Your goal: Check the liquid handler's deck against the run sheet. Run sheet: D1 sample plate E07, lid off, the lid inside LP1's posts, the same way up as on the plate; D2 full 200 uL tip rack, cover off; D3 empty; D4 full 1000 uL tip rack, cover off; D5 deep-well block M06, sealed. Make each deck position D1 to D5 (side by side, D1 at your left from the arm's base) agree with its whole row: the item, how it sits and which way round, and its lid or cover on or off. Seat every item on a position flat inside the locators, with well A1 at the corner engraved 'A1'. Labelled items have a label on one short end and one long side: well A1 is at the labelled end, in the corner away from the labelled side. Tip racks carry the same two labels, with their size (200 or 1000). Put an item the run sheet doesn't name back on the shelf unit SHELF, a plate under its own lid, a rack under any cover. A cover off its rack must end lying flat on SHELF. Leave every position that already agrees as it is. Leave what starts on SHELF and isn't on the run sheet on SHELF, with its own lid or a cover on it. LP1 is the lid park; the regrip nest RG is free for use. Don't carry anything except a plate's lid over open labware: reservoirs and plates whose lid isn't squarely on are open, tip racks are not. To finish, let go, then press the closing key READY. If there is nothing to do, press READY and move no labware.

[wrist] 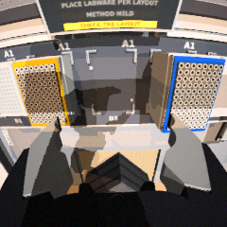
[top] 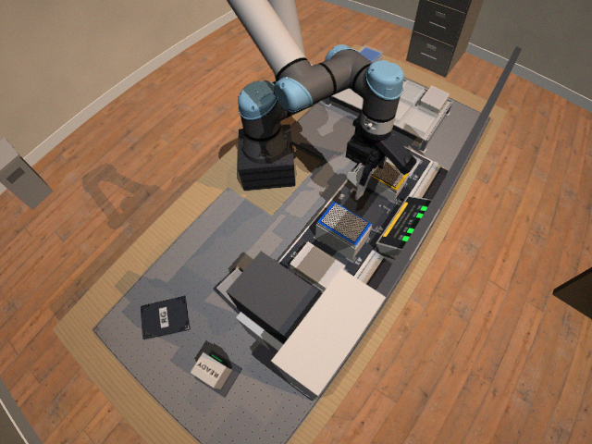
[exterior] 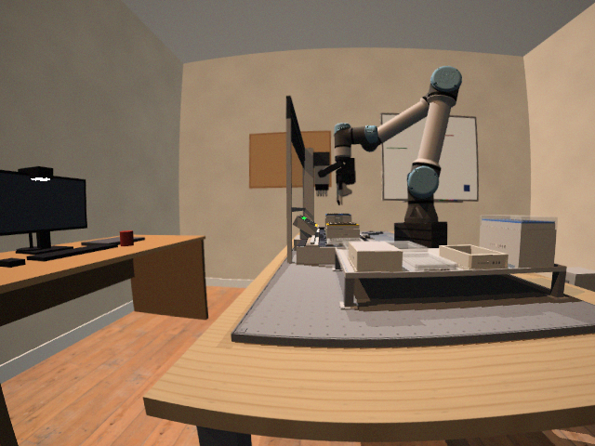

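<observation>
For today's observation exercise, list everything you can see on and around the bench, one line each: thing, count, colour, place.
Yellow-rimmed tip rack: one, yellow, deck, left of the vacant slot.
Blue-rimmed tip rack: one, blue, deck, right of that slot.
Status panel: one, black with green lights, behind the deck.
RG nest: one, black, on the mat.
READY key: one, cream, near RG.
Shelf unit: one, grey, bench end, carrying beige boxes.
Filing cabinet: one, dark grey, by the wall.
Monitor: one, black, side desk.
Cup: one, red, side desk.
Arm: one, beige and blue.
Hand: one, grey, open over the vacant slot.

Lab-office room, liquid handler deck (top: 382,210) with tip racks (top: 344,224), whiteboard (exterior: 461,158), filing cabinet (top: 442,29), computer desk (exterior: 96,259)
</observation>
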`<state>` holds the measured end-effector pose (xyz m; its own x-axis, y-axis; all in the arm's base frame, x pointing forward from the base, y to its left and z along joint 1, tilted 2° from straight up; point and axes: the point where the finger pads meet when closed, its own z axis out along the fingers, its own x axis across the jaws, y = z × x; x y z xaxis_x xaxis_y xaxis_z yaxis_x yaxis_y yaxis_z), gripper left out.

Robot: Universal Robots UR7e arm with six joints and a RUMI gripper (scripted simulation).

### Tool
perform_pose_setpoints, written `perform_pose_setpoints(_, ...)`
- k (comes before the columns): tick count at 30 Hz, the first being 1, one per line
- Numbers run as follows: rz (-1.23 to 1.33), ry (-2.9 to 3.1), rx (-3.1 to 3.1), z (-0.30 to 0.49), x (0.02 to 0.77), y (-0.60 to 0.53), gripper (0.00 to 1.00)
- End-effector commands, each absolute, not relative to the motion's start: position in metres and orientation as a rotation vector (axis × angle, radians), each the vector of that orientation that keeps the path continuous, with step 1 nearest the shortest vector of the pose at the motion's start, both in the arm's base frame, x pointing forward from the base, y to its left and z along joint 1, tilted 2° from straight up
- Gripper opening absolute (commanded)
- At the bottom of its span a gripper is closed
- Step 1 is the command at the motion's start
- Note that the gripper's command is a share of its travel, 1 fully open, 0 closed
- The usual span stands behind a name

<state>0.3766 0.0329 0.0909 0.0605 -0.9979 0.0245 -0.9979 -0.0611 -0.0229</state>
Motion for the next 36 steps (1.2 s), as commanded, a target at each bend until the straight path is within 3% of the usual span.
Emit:
perform_pose_setpoints(1,0.055,-2.153,2.287,0.091,0.377,0.035,0.82)
perform_pose_setpoints(36,0.055,-2.153,2.287,0.091,0.376,0.06,0.82)
